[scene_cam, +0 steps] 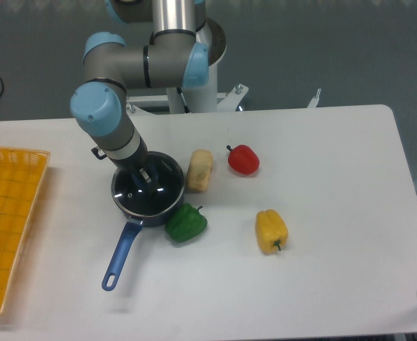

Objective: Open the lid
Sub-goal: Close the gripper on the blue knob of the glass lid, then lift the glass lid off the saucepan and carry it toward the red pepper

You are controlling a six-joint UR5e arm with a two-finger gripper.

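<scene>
lid, round clear glass, metal-rimmed, on dark blue saucepan.

The gripper sits low over the lid, with the arm's wrist filling the space up and to its left. Close on its right stands a pale bread roll, and a green pepper touches the saucepan below-right. The pan's handle blocks the lower-left. Farther right lie a red pepper and yellow pepper, with bare table beyond them
</scene>
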